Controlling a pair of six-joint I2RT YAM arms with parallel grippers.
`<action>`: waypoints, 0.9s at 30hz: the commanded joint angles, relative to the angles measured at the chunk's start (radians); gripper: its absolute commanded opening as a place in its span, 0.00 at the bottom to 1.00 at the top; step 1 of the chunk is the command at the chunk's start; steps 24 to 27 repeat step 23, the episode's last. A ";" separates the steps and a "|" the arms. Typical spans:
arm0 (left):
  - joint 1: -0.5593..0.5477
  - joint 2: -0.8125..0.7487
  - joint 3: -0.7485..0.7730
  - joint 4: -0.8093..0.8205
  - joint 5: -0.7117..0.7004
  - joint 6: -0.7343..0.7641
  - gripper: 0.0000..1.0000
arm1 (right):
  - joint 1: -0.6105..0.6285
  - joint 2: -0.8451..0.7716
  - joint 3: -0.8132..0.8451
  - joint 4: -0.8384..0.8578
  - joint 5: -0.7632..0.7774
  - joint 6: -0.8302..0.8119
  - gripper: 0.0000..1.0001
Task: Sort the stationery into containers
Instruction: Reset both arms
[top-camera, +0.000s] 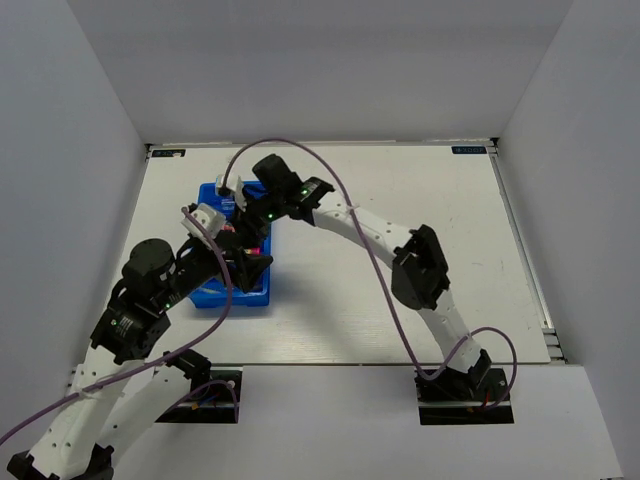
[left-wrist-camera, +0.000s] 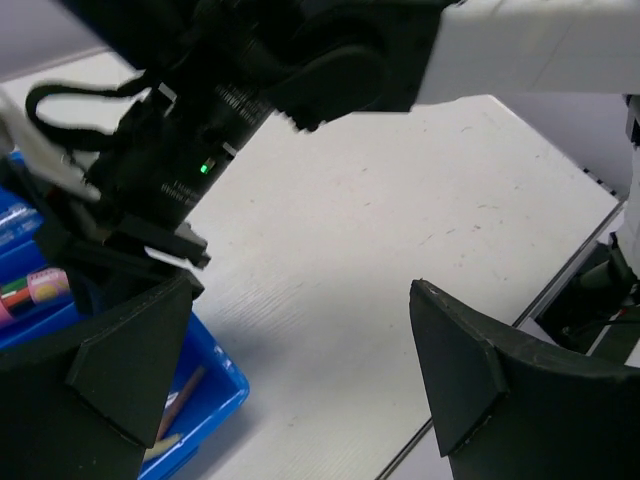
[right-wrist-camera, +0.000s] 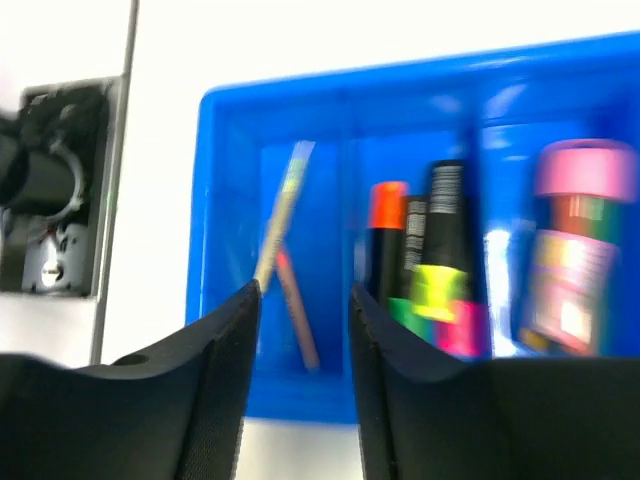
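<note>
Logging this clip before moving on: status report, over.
Left gripper open, empty. Right gripper open, empty, above blue tray. Thin sticks, highlighters in separate compartments. Right arm crowds left gripper.

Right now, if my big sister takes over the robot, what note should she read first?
The left hand is wide open and empty, over an edge of the blue tray.
The right hand is open and empty, hovering above the tray.
In the tray, thin sticks lie in one compartment, highlighters in the next, and a pink-capped tube in the one after.
Done: all the stationery in view is in the tray, and none shows loose on the table.
Left: probably just backing both hands away, then checking the tray parts hidden here.
</note>
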 joint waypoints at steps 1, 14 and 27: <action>-0.004 0.011 0.072 -0.003 0.044 -0.022 1.00 | -0.037 -0.187 -0.022 0.005 0.180 0.012 0.49; -0.002 0.199 -0.017 -0.095 -0.062 -0.010 1.00 | -0.229 -0.651 -0.681 -0.226 1.185 0.064 0.90; -0.024 0.409 -0.082 0.045 -0.031 -0.002 1.00 | -0.258 -1.298 -1.187 -0.067 1.133 0.085 0.90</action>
